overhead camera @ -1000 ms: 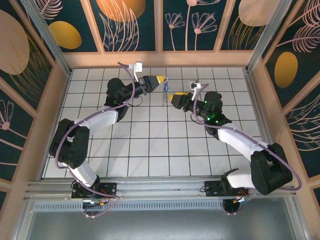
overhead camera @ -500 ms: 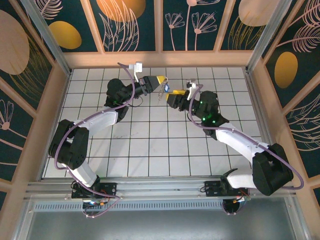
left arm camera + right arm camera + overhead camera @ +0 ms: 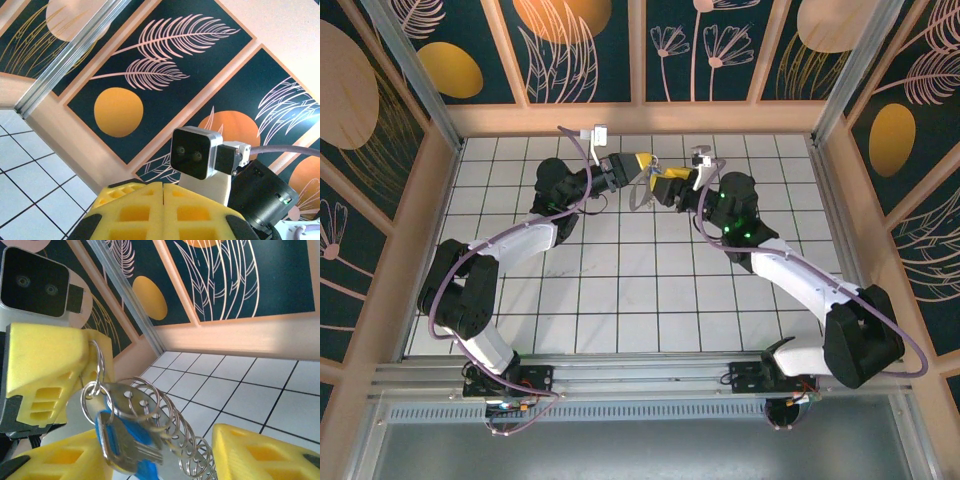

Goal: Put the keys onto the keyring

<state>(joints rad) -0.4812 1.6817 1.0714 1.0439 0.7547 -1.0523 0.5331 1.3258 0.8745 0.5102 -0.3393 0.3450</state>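
We pinch the keyring [image 3: 150,407] in the closed left gripper [image 3: 643,160], dangling over the far tiles [image 3: 620,262], so the half-spread right gripper [image 3: 667,185] can work the blue key [image 3: 125,445] sitting between its jaws.

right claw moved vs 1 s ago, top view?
Yes. The right claw has shifted left and up the tile grid toward the back wall, closing most of the gap to the left claw.
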